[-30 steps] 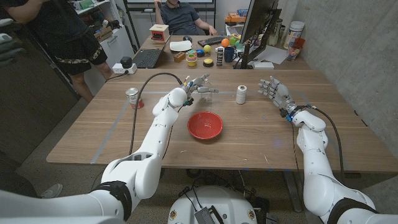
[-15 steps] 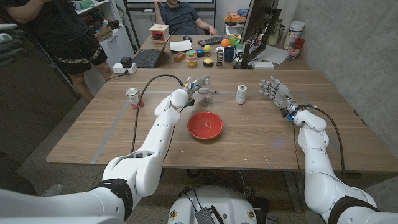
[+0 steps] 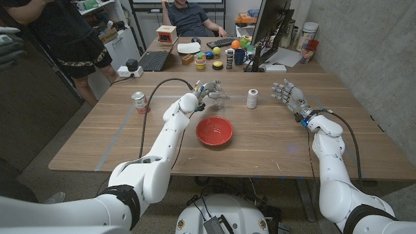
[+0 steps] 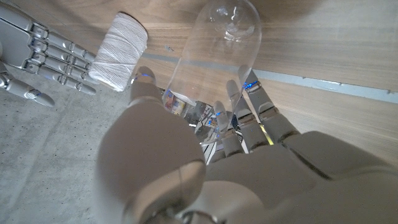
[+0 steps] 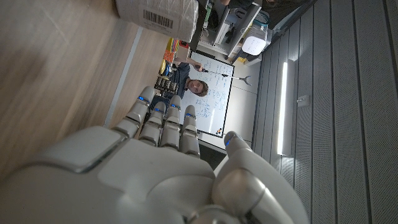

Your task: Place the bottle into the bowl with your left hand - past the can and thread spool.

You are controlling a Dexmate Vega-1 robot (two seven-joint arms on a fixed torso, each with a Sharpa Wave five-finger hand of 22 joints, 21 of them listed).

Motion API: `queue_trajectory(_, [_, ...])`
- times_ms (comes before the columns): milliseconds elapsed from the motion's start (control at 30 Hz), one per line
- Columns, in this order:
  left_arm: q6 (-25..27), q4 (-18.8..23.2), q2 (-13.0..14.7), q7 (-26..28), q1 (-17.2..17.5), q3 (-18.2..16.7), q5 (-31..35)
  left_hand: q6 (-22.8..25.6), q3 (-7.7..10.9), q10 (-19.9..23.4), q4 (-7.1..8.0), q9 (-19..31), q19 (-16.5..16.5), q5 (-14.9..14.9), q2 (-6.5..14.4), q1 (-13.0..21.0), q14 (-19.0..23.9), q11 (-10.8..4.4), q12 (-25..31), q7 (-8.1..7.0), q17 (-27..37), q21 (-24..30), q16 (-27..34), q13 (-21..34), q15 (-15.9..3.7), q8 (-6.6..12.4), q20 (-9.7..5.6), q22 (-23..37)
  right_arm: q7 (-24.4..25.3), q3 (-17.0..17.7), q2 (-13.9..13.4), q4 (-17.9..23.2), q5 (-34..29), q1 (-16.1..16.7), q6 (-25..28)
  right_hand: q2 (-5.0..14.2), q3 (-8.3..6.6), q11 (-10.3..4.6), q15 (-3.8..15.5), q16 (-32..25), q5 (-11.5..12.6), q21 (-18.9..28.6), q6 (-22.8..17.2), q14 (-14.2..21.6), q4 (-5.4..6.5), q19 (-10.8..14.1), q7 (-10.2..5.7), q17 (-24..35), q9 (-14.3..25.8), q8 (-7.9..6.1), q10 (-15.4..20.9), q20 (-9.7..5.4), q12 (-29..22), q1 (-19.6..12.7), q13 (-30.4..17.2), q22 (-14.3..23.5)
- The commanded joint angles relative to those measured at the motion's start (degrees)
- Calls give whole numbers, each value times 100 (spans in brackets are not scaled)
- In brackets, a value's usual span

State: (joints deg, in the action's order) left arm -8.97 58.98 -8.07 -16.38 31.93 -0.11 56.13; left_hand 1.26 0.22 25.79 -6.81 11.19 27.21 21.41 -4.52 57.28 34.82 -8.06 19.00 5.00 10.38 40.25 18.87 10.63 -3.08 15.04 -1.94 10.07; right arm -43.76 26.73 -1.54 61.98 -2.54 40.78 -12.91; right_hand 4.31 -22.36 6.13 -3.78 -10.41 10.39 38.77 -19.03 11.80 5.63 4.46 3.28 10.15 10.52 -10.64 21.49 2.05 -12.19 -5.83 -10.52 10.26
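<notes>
Your left hand [image 3: 207, 90] is closing on the clear bottle [image 3: 218, 99], upright at the table's far side; the red bowl [image 3: 214, 130] lies just nearer the robot, so carry it back; right hand [image 3: 286, 93] idle, fingers apart.

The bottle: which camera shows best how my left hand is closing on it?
The left wrist view: the clear bottle is large there, with the left hand still part open around it, fingers on one side. The head view shows the bottle small, beyond the red bowl. In the right wrist view I cannot make it out.
</notes>
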Motion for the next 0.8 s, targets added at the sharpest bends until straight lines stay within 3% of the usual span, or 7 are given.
queue_trajectory(33, [194, 288, -54, 155, 144, 84, 177, 853, -48, 1084, 27, -1, 63, 45, 154, 254, 816, -300, 62, 28, 6, -72, 16, 18, -949, 171, -87, 28, -9, 12, -12, 34, -15, 23, -2, -13, 25, 7, -32, -27, 35, -23, 11, 23, -11, 52, 5, 14, 26, -33, 22, -2, -30, 44, -33, 17])
queue_trajectory(133, [248, 344, -66, 137, 171, 78, 186, 1347, -50, 1561, 36, -1, 115, 42, 260, 374, 1244, -345, 72, 13, 10, -95, 8, 23, -951, 263, -119, 28, -5, 21, -2, 66, 0, 37, -5, -12, 27, -4, -29, -28, 36, -29, 10, 27, -11, 53, 5, 13, 26, -34, 16, -5, -28, 46, -33, 17])
queue_trajectory(300, [299, 485, -64, 230, 265, 126, 291, 2310, -79, 1977, 66, -2, 183, 20, 386, 491, 1642, -367, 11, -228, 14, -132, -94, 34, -961, 454, -207, 32, -27, 19, -2, 76, 17, 39, 2, -10, 28, 14, -27, -26, 38, -38, 9, 28, -11, 53, 6, 12, 26, -35, 24, -11, -31, 48, -33, 17])
queue_trajectory(333, [283, 476, -51, 160, 248, 118, 266, 2840, -106, 2037, 82, -10, 184, 5, 431, 530, 1693, -390, -36, -372, 14, -156, -194, 39, -963, 516, -210, 41, -34, 20, -3, 65, 24, 36, -12, -10, 28, 14, -28, -26, 38, -37, 12, 27, -11, 57, 6, 12, 26, -34, 25, -11, -31, 48, -33, 17])
queue_trajectory(367, [267, 494, -50, 194, 267, 115, 265, 3045, -111, 2086, 81, -15, 207, -1, 456, 566, 1759, -389, -48, -382, 20, -163, -218, 40, -973, 525, -244, 40, -34, 11, -10, 68, 10, 40, -22, -10, 29, 2, -29, -24, 38, -40, 15, 23, -11, 56, 5, 12, 26, -33, 16, -14, -28, 50, -33, 17])
queue_trajectory(533, [273, 597, -66, 341, 350, 99, 292, 4238, -151, 2489, 81, -39, 291, -44, 570, 726, 2069, -388, -134, -824, 36, -199, -330, 37, -976, 691, -337, 42, -35, 4, -1, 92, 14, 46, 2, -11, 33, 21, -32, -25, 39, -46, 23, 25, -9, 63, 12, 12, 26, -31, 19, -15, -29, 55, -33, 17])
queue_trajectory(800, [277, 703, -41, 272, 393, 62, 279, 4482, -171, 2698, 60, -64, 441, -84, 609, 842, 2292, -398, -237, -880, 47, -174, -361, 43, -992, 645, -442, 44, -20, -16, 22, 169, 11, 75, 18, -9, 39, 18, -22, -25, 41, -57, 35, 26, -5, 68, 21, 13, 26, -28, 24, -16, -31, 64, -33, 17])
